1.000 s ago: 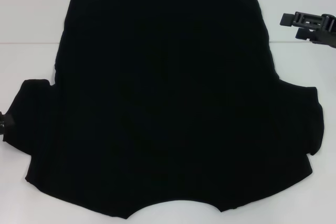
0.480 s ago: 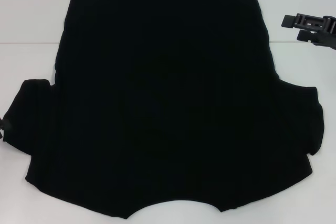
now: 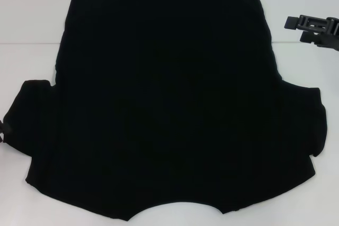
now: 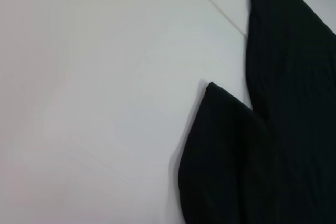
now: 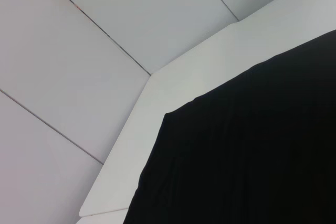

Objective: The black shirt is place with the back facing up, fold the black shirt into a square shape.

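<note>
On the desk (image 3: 32,56): shirt (image 3: 169,104) spread flat, neckline nearest, hem farthest, both sleeves out.
Left edge, by the sleeve: left hand (image 3: 3,128), barely in view; fingers cannot be told.
Far right, off the shirt: right hand (image 3: 296,29), fingers apart, holding nothing.

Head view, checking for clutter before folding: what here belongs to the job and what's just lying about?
Job:
- black shirt, spread flat
- right hand, beside the shirt's far right
- left hand, at the left sleeve

Lying about:
- nothing; only the white table
</note>
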Available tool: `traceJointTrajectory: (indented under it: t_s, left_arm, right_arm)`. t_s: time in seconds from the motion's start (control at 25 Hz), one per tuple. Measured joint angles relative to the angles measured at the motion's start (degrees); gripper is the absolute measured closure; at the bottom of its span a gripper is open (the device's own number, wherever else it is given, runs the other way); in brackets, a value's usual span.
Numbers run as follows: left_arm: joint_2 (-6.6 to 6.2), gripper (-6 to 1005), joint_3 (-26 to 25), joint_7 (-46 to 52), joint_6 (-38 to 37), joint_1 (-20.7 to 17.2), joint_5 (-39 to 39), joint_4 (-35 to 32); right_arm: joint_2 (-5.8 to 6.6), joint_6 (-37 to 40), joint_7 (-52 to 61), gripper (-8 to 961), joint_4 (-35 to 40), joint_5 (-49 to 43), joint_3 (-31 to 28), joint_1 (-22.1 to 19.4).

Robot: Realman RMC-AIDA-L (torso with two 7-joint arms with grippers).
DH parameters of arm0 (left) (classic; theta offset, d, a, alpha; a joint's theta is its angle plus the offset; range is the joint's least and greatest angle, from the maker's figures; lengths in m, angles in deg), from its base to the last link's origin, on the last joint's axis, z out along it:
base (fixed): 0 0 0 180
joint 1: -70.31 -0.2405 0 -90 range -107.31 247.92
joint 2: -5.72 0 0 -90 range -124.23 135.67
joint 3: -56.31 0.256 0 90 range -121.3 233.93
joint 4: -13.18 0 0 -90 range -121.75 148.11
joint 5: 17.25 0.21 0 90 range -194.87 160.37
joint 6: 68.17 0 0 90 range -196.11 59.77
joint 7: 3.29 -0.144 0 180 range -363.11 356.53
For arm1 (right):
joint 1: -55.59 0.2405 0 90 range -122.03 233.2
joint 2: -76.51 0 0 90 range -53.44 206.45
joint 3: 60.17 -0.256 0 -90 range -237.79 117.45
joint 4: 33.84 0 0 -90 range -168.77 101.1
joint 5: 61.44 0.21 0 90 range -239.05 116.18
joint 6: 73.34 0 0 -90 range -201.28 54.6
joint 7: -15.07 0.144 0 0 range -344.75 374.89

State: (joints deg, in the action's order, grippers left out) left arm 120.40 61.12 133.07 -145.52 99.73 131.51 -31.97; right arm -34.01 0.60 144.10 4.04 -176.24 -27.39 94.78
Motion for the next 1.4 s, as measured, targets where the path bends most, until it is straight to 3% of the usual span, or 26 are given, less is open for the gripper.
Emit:
traceJointTrajectory:
  t_s: [0.52,0.92,1.16,1.4]
  left_arm:
    - [0.19,607,2.72,0.04,1.86,0.52,0.05,2.25]
    - [0.29,662,4.21,1.13,1.81,0.63,0.04,2.19]
    - [0.28,876,4.25,1.19,1.70,0.68,0.04,2.08]
    - [0.25,968,4.11,1.07,1.17,0.53,-0.02,1.73]
  right_arm:
    - [0.10,0.03,-0.09,47,0.00,0.02,0.00,-0.35]
    - [0.13,0.06,-0.10,50,0.00,0.02,0.00,-0.45]
    - [0.13,0.07,0.08,51,0.00,0.02,0.00,-0.36]
    - [0.13,0.07,0.15,52,0.00,0.02,-0.09,-0.35]
